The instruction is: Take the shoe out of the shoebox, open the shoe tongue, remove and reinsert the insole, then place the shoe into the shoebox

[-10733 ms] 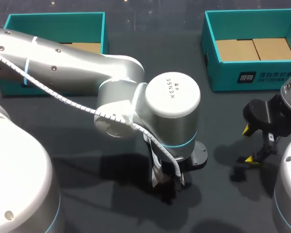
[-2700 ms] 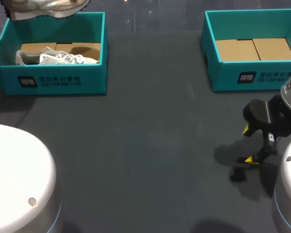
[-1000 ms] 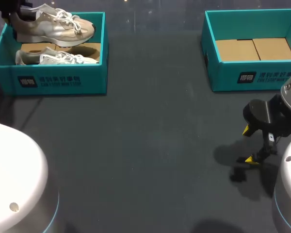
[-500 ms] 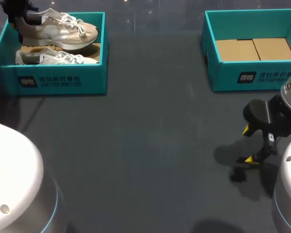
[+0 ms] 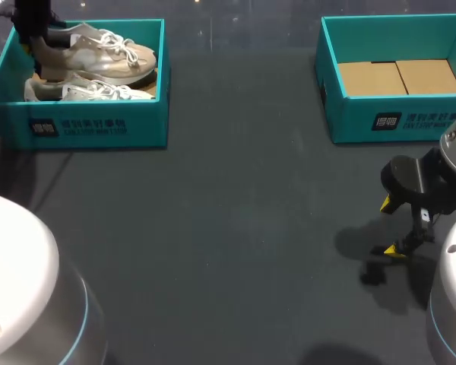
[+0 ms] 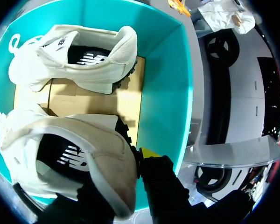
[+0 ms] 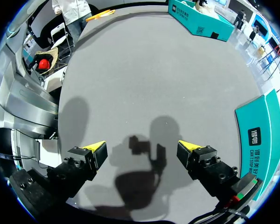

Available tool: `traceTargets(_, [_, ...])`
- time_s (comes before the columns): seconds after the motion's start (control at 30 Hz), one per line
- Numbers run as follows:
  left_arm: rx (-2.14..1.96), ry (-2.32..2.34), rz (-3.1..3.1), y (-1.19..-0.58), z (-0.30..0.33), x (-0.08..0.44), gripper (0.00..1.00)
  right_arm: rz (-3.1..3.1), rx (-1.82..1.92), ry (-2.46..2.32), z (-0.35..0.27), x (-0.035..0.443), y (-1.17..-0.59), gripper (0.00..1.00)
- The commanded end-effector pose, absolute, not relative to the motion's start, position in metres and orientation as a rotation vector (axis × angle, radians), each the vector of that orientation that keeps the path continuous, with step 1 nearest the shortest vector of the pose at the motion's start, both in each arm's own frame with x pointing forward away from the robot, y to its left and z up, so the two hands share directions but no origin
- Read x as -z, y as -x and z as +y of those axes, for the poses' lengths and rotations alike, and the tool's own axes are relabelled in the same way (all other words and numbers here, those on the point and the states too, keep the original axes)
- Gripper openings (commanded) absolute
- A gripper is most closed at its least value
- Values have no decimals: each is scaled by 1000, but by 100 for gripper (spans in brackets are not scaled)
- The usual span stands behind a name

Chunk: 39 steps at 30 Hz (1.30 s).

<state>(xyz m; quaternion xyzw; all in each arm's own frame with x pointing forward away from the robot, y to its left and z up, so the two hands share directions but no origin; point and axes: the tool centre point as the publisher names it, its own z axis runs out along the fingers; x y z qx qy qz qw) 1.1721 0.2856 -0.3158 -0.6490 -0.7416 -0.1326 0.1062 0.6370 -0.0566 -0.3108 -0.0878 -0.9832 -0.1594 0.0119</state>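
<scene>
The left shoebox [image 5: 99, 129] stands at the far left of the dark surface [image 5: 235, 228], a teal carton with a cardboard floor [image 6: 128, 98]. Two shoes are in it. The held shoe [image 5: 99, 53], beige with white laces, is in the far half of the box, with its toe to the right and its heel to the left. The left pincer [image 5: 36, 42] comes down at the box's far left corner and is clamped on that heel. In the left wrist view the heel collar sits between the fingers, with one yellow fingertip [image 6: 147, 152] against the outside of the heel. The other finger is hidden by the shoe. Whether the sole touches the box floor cannot be told. The second shoe [image 5: 91, 91], white and grey, lies on the cardboard in the near half, just beside the held one and also toe to the right

The right shoebox [image 5: 395, 122] stands at the far right, well apart from the left one, and shows only its cardboard lining. The right pincer [image 5: 394, 226] hangs above the bare surface at the near right, nearer than that box. Its fingers are spread wide with nothing between them, and its shadow falls on the grey surface under it
</scene>
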Motion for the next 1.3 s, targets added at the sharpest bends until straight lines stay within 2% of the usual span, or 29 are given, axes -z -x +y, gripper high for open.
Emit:
traceTargets(0.03, [393, 1907, -2182, -1178, 286, 325, 0, -3069, 494, 275, -57, 311, -635, 100])
traceTargets(0.6, [327, 1934, -2169, -1182, 287, 347, 0, -3069, 494, 275, -57, 311, -635, 100])
traceTargets(0.73, [320, 1937, -2165, -1182, 287, 352, 7, -3069, 494, 275, -57, 311, -635, 100])
traceTargets(0.87, [313, 1946, -2165, -1184, 288, 357, 6, -3069, 494, 275, -57, 311, -635, 100])
traceTargets(1.0, [317, 1957, -2169, -1189, 288, 360, 1, -3069, 494, 275, -57, 311, -635, 100])
traceTargets(1.3, [340, 1985, -2159, -1196, 287, 366, 5, -3069, 494, 275, -57, 311, -635, 100])
